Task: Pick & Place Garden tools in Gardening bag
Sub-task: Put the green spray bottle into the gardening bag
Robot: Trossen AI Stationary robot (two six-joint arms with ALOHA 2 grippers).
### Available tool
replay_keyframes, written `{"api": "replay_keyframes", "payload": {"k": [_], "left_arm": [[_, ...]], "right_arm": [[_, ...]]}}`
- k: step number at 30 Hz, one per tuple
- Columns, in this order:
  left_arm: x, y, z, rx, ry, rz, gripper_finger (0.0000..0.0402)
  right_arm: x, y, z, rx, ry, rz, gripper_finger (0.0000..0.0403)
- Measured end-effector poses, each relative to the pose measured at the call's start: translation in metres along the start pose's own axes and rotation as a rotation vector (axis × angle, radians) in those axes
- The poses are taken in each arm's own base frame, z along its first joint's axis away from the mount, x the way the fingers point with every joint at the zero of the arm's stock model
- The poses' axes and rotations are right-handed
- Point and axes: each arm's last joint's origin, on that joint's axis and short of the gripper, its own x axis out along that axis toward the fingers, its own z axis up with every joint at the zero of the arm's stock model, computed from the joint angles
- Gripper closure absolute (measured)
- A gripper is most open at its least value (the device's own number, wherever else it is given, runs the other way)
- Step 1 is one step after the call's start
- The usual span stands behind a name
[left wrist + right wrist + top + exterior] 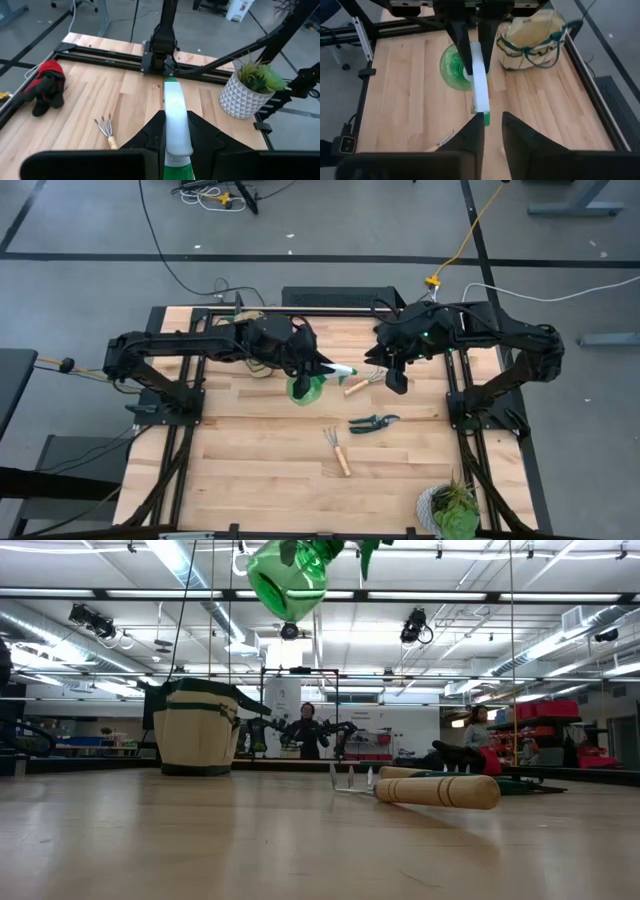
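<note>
Green white-handled piece (318, 378) aloft above the middle of the bench, clamped in the left end effector (305, 365) by the white handle, round green body hanging below. Right end effector (395, 375) level with it on the side toward the bench's right edge, fingers parted by a narrow gap, the handle's green tip between them, just at the fingertips. Gardening bag (530, 37) upright near the far edge, left of centre, mouth open, dark loop handles draped across the rim

Main hazard, judged from this: a botched hand-over. Closing on so slim a tip, slightly off-line, likely to nudge it aside instead of catching it, twisting the piece in the left grip. Release by the left before a firm hold on the right: a drop onto bare wood, then rolling on that round body, perhaps toward the mini rake (358, 383) lying just beside the right end effector. Both arms close together at mid-bench, so some chance of finger-to-finger contact as well

Further on: loop handles apt to snag a lowered tool, and a light canvas bag liable to tip if struck on the rim. Pruning shears (373, 422) and second rake (337, 450) well apart toward the near edge, out of harm's way
</note>
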Motion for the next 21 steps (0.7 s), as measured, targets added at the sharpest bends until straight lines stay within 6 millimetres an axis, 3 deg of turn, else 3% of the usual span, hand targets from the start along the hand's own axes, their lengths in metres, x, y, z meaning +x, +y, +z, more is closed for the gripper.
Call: {"api": "replay_keyframes", "payload": {"k": [10, 21], "left_arm": [[-0.021, -0.002, 0.005, -0.020, -0.012, 0.032, 0.0340], [-0.042, -0.003, 0.008, -0.019, -0.022, 0.051, 0.0340]], "right_arm": [[0.008, 0.003, 0.005, -0.045, -0.064, 0.057, 0.0398], [0.042, 0.006, -0.004, -0.056, -0.086, 0.129, 0.0401]]}}
